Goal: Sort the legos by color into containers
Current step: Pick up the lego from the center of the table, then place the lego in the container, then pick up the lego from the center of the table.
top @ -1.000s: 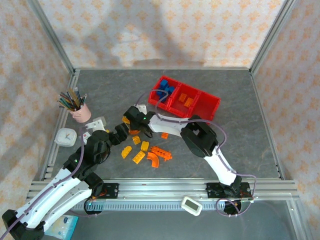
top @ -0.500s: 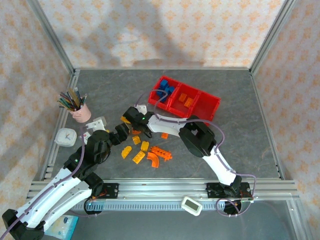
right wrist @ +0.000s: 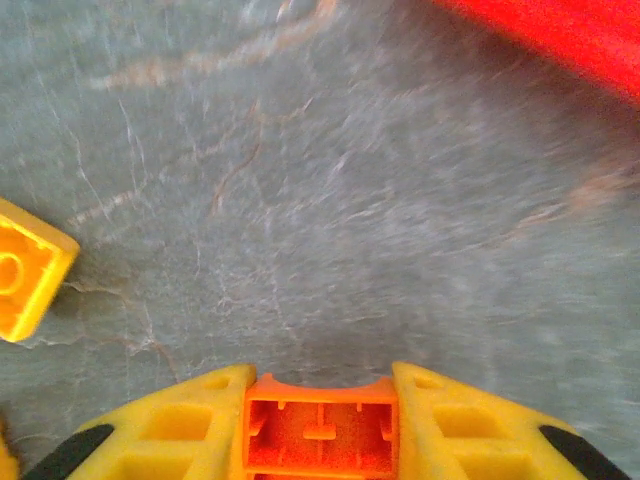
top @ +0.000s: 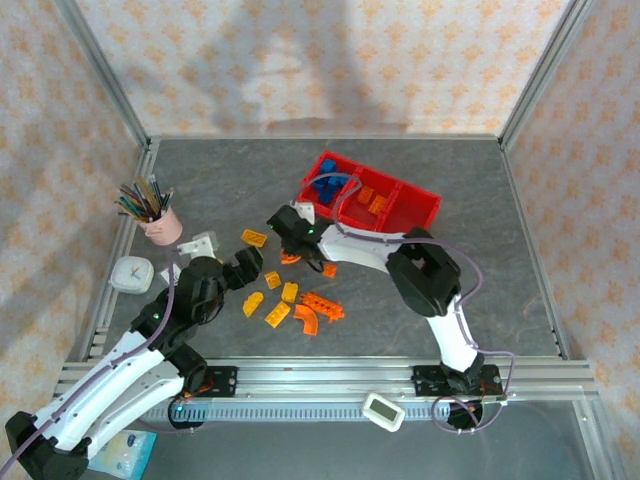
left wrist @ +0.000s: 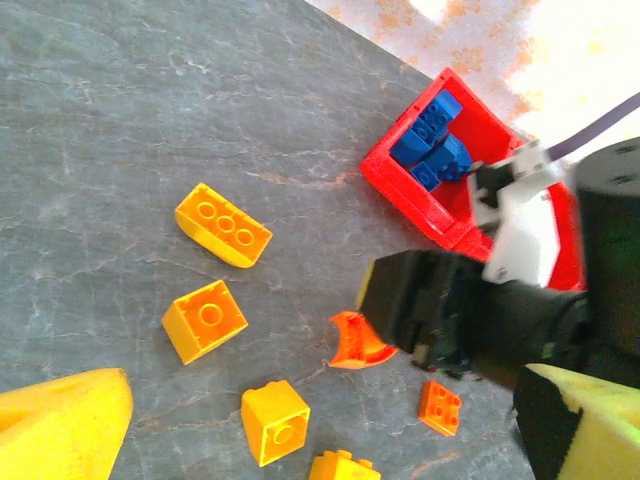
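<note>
A small orange curved plastic brick [right wrist: 320, 432] sits clamped between the right gripper's [top: 290, 250] yellow fingers [right wrist: 470, 430], low at the grey bench [right wrist: 350, 200]. The grasp looks made. Next comes a lift and a carry to the red three-compartment plastic tray [top: 400, 228], middle compartment [top: 358, 215]. The left gripper's [top: 243, 268] fingers stand apart.

Nothing here can be read from where I stand — the small white clock [top: 130, 273] beside the pink cup [top: 162, 226], the white display unit [top: 382, 410] on the front rail [top: 300, 375] and the blue-printed packet [top: 127, 452] are all too small to make out.
</note>
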### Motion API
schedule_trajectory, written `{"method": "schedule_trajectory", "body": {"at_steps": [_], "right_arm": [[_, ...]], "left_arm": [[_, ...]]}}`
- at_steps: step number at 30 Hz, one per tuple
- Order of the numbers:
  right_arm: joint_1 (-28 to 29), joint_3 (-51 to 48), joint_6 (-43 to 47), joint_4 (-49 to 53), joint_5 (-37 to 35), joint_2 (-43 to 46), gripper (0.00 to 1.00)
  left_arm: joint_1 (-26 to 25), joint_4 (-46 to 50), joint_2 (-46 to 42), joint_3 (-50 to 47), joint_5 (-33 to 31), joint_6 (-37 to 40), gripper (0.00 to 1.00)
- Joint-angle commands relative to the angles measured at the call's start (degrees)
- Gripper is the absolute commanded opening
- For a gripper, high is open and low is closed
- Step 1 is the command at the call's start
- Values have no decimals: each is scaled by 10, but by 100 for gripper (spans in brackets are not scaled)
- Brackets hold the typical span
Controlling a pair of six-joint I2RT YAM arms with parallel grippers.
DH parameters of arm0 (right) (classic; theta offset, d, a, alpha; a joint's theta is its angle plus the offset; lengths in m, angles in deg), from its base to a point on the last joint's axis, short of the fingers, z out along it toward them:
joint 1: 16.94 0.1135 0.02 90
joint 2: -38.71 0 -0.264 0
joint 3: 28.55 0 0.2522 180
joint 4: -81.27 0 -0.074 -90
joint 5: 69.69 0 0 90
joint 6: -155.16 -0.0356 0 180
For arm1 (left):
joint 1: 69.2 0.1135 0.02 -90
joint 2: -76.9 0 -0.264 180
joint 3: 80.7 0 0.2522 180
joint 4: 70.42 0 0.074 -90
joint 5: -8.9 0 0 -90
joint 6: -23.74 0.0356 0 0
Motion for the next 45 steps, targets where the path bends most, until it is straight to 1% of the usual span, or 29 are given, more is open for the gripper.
{"method": "schedule_trajectory", "body": {"at_steps": [1,6,10,13,17,23,24,26,29,31,34,40,45], "right_arm": [[-25,-28,-7,-24,-18,77,33],[-78,-65,11,-20,-34,141,34],[-138,-85,28,-21,-38,162,34],[-178,-80,45,-21,-46,153,34],[-223,-54,68,-20,-44,119,34],[-247,2,86,-1,-62,71,35],[-249,8,88,1,-59,67,38],[-251,22,90,12,-64,60,45],[-252,31,93,19,-71,65,51],[-251,28,95,20,-65,75,54],[-242,11,94,17,-41,99,54],[-177,-68,84,3,-30,159,57],[-108,-144,45,-13,-21,186,61]], "left_arm": [[6,-33,15,24,33,16,99],[6,-70,58,33,76,28,99],[6,-103,103,42,106,35,99],[6,-122,143,53,120,44,99],[6,-140,185,71,134,55,99],[6,-151,213,92,138,64,99],[6,-150,214,94,138,65,99],[6,-148,213,97,137,66,99],[6,-146,209,100,137,68,99],[6,-143,205,101,135,69,99],[6,-137,195,101,133,69,99],[6,-121,155,77,119,58,99],[6,-108,107,41,112,43,99]]}}
